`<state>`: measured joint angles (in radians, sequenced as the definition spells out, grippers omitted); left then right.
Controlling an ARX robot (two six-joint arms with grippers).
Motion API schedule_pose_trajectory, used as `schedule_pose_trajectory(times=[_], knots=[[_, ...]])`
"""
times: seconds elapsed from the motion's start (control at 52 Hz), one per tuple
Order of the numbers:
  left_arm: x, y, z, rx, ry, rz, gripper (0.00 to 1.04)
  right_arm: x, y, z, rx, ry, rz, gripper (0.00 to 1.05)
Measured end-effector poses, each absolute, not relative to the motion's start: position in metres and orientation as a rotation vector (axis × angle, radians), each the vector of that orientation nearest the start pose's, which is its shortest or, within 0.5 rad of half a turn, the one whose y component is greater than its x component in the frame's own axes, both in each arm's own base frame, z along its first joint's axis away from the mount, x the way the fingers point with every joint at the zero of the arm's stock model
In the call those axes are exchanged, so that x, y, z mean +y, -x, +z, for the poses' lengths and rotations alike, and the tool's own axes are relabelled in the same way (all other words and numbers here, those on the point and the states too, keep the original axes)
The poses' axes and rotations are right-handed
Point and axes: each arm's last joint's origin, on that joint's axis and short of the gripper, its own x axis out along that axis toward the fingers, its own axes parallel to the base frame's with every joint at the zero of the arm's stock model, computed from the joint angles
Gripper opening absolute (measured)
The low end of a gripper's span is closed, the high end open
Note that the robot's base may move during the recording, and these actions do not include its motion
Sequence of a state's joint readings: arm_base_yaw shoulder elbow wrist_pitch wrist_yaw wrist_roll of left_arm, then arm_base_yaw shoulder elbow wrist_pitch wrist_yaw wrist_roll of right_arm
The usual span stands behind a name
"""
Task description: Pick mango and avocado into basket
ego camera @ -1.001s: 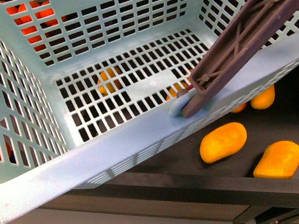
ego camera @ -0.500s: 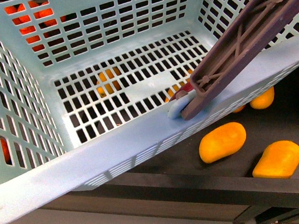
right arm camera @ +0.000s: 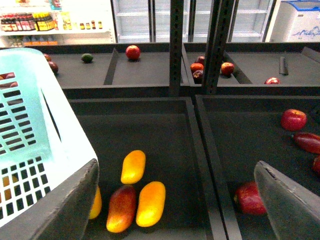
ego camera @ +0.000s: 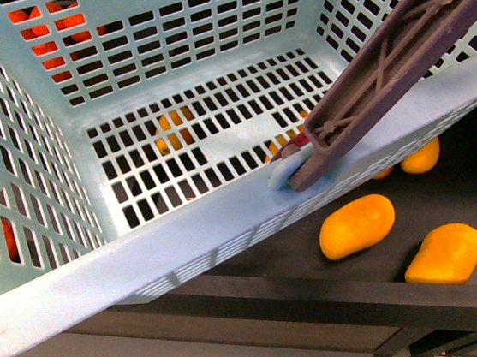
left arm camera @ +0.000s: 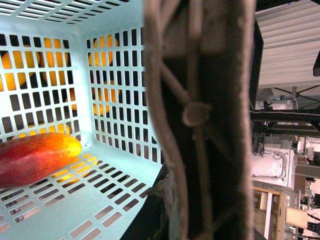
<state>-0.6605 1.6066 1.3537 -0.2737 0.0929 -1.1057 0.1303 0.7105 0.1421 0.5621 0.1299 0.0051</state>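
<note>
- Dark shelf trays (right arm camera: 150, 125) fill the right wrist view, with store coolers behind them.
- The mint-green basket (ego camera: 184, 228) hangs tilted across most of the front view. Its near rim overhangs the tray edge.
- One red-orange mango (left arm camera: 35, 157) appears to lie on the basket's slotted floor, at the left edge of the left wrist view.
- The brown handle (left arm camera: 200, 115) blocks that view, so I cannot tell how the left gripper is set.
- The right gripper (right arm camera: 176, 167) is spread wide and empty above the tray.
- Loose mangoes (right arm camera: 150, 202) cluster at lower centre of the right wrist view, just beside the basket wall.
- A small dark green fruit (right arm camera: 87, 57), likely the avocado, sits in a far tray at upper left.
- Risks, as I judge them:
  - A reach for the cluster could knock the basket, because the fruit lies so close to its wall.
  - Touching mangoes could roll apart under the fingers.
  - The tilt could slide the loaded mango.
</note>
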Motion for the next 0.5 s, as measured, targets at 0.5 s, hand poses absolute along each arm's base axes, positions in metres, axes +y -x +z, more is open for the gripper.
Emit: schedule_pose_trajectory(times=[0.5], knots=[[-0.228, -0.2855, 0.3159, 0.858, 0.88, -0.37, 0.04, 0.0161, -0.1538, 0.1939, 0.004, -0.005, -0.002, 0.96]])
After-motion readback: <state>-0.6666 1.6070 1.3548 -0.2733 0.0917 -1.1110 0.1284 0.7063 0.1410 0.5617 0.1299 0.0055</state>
